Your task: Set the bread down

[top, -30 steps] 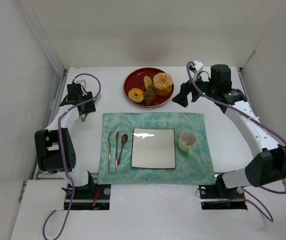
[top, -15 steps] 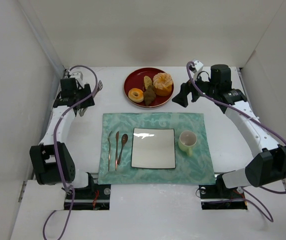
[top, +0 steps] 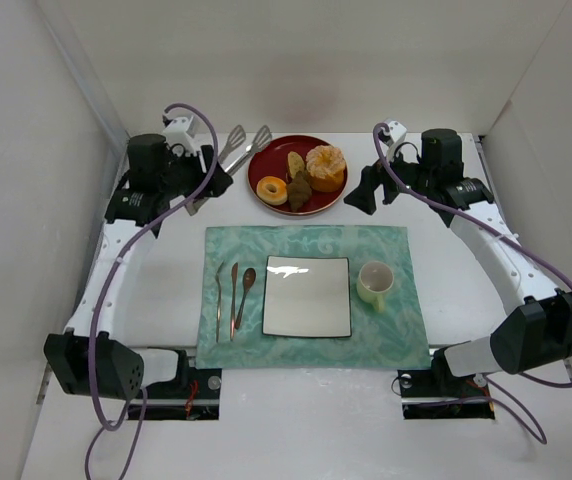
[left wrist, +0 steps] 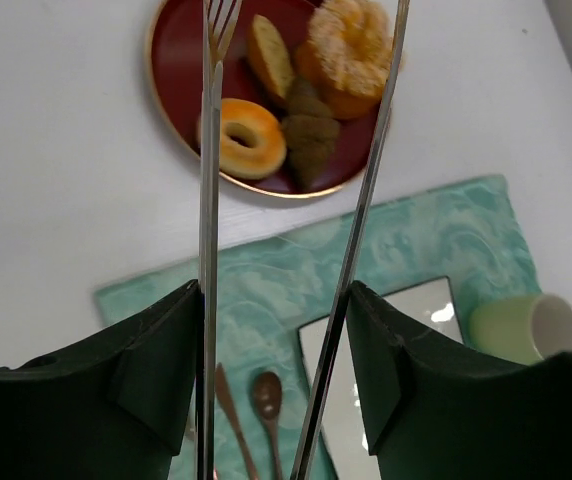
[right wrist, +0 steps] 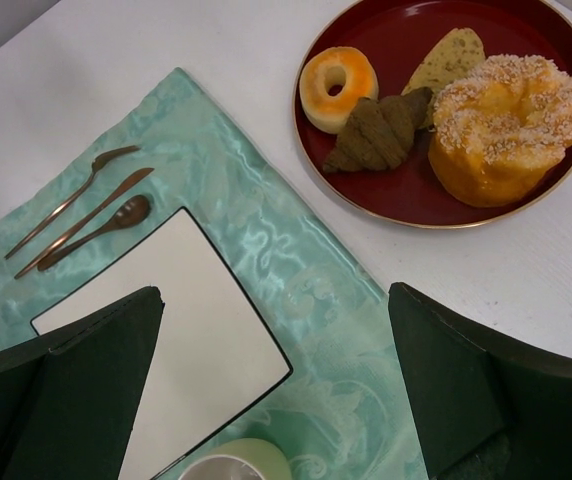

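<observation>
The bread is a dark brown croissant on the red plate, between a ring doughnut and a big sugared bun. It also shows in the left wrist view and the right wrist view. My left gripper is shut on metal tongs, whose two spread arms reach over the plate's left edge. My right gripper is open and empty, just right of the red plate.
A white square plate lies on a green placemat, with a fork, knife and spoon to its left and a pale green cup to its right. White walls close in three sides.
My left arm has swung from the left side of the table toward the back and right, bringing the tongs up to the red plate's left edge. The right arm has not moved.
</observation>
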### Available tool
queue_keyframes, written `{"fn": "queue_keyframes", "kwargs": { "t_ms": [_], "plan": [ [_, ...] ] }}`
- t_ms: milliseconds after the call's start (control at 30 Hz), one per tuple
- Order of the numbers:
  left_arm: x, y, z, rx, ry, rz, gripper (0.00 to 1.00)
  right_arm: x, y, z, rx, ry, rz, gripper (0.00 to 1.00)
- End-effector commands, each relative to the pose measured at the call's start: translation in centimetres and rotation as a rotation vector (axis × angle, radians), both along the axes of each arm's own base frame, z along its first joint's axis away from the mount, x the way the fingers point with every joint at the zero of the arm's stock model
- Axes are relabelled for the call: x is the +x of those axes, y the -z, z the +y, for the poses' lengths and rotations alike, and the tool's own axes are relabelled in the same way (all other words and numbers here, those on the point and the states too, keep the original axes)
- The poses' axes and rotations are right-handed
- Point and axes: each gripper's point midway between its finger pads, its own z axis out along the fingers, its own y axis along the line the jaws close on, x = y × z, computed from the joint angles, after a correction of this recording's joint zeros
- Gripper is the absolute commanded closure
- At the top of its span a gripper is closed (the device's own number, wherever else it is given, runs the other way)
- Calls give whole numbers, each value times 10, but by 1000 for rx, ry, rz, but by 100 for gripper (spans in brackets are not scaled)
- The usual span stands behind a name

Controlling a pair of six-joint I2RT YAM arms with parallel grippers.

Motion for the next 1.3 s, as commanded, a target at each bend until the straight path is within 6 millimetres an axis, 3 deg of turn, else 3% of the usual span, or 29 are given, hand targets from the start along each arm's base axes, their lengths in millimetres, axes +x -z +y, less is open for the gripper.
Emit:
{"fn": "queue_keyframes", "kwargs": {
  "t_ms": [0,67,100,300,367,567,833,1100,1267],
  "plan": [
    [-12,-16,-39,-79,131,-7,48,-2,-19,-5,-4,17,-76,0],
    [-12,-7,-51,-77,161,20,48,-1,-20,-8,-8,33,-90,0],
    [-13,6,-60,-67,179,61,48,-3,-31,-10,-3,42,-124,0],
    [-4,32,-74,-2,194,119,48,0,-41,-19,-8,92,-177,0],
    [-4,50,-82,40,196,158,48,0,-41,-19,-7,92,-177,0],
    [4,72,-104,146,183,194,48,1,-41,-20,-11,100,-178,0],
    [24,88,-104,289,90,194,49,1,-41,-20,-11,100,-178,0],
    [35,103,-95,367,39,200,49,1,-41,-22,-3,104,-170,0],
    [37,116,-101,385,57,213,49,1,-41,-22,-3,104,-170,0]
  ]
}}
